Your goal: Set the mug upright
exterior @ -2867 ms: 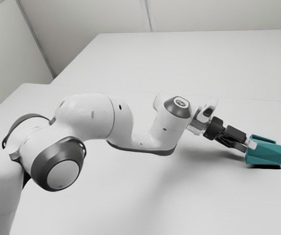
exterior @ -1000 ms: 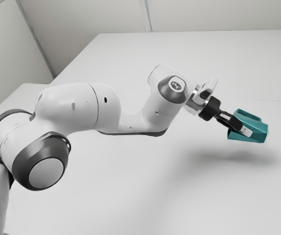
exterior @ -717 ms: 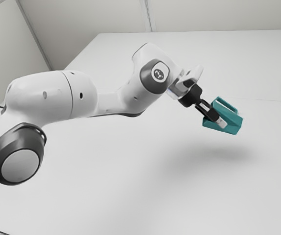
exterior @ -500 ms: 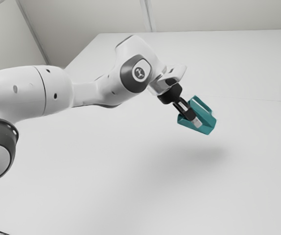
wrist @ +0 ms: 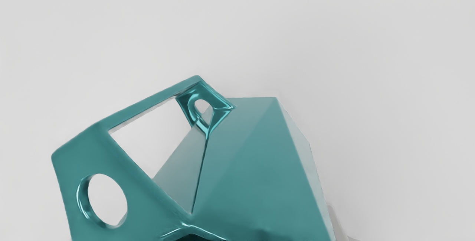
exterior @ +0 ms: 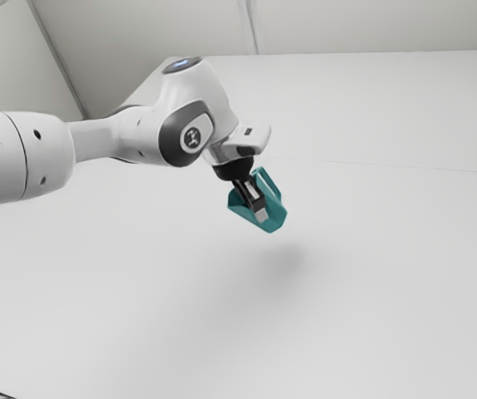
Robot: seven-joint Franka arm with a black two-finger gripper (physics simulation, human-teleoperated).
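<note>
lab-type space, robot arm (exterior: pixel 47 158), wht tbl (exterior: pixel 371 274), pale walls (exterior: pixel 346 25)

The claw (exterior: pixel 261 214) is black with pale, blocky tips; above it come a black collar (exterior: pixel 234 169) and a white housing (exterior: pixel 240 140); farther from it, a dark grey joint cap (exterior: pixel 172 141) rings a pale, dark-marked disc (exterior: pixel 192 138) on the smooth white arm (exterior: pixel 95 139)

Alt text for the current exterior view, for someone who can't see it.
A teal mug is held tilted in the air above a white table by the black hand of a white robot arm. The arm reaches in from the exterior view's left.
</note>
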